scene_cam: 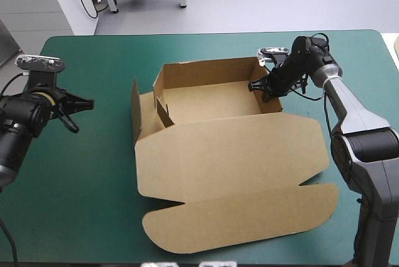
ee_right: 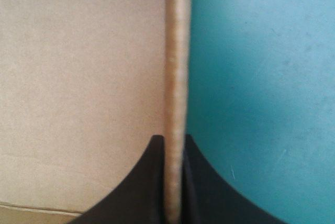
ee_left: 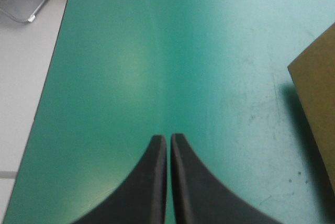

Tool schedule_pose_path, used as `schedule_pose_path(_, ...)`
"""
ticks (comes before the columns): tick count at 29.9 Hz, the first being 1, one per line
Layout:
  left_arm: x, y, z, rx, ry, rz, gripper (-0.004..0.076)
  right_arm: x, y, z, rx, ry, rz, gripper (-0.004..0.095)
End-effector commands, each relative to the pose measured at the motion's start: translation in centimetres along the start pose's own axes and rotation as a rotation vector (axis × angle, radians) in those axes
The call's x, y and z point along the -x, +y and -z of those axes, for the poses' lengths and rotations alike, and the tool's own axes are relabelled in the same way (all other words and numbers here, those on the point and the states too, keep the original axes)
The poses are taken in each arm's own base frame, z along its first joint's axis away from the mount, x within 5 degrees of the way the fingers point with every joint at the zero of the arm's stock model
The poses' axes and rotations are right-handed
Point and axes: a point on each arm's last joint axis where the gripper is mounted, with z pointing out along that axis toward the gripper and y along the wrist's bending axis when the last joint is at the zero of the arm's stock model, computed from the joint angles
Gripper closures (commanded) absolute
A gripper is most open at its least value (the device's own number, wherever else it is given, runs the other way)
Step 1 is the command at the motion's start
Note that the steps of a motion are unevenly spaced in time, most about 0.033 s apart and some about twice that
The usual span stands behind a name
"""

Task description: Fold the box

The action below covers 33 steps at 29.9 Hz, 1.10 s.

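The brown box (scene_cam: pixel 230 155) lies in the middle of the table as an open tray with its back and side walls raised and its lid flat toward the near edge. My right gripper (scene_cam: pixel 267 88) is at the tray's right wall, shut on it. In the right wrist view the wall's edge (ee_right: pixel 176 77) runs up between the black fingers (ee_right: pixel 149 182), with the tray's inside on one side and teal-green cover on the other. My left gripper (scene_cam: pixel 86 105) hangs over the cover left of the box, shut and holding nothing (ee_left: pixel 168 145). A corner of brown board (ee_left: pixel 319 109) shows ahead of it.
The table's left edge (ee_left: pixel 49 93) runs close beside my left gripper. The box's left side flap (scene_cam: pixel 136 112) stands upright, apart from the tray. Bare teal-green cover (scene_cam: pixel 93 186) lies left of the lid.
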Motion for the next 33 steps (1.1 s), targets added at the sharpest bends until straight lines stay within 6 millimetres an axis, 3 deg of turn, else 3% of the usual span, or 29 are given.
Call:
schedule_pose_path(1, 1.2, 1.4, -0.4, -0.042, -0.08, 0.211, 0.0709, 0.4, 1.5, 6.6, 0.087, -0.179, -0.006, 0.0929)
schedule_pose_path(8, 1.5, 2.7, -3.2, -0.319, -0.071, 0.527, 0.0709, -0.5, 1.5, 12.3, 0.129, -0.316, 0.004, 0.0929)
schedule_pose_path(13, 2.3, 0.9, -4.4, -0.628, -0.069, 0.589, 0.0709, -1.4, 2.4, 15.4, 0.151, -0.39, 0.034, 0.0929)
schedule_pose_path(17, 2.8, -0.3, -4.8, -0.818, -0.073, 0.613, 0.0709, -1.7, 3.4, 16.7, 0.21, -0.43, 0.056, 0.0929)
schedule_pose_path(23, 3.0, -1.1, -4.2, -0.962, -0.075, 0.596, 0.0731, -1.6, 4.0, 16.8, 0.256, -0.448, 0.075, 0.0929)
schedule_pose_path(33, 3.1, -2.2, 0.1, -1.1, -0.117, 0.465, 0.0732, -1.0, 6.1, 15.8, 0.189, -0.473, 0.134, 0.0927)
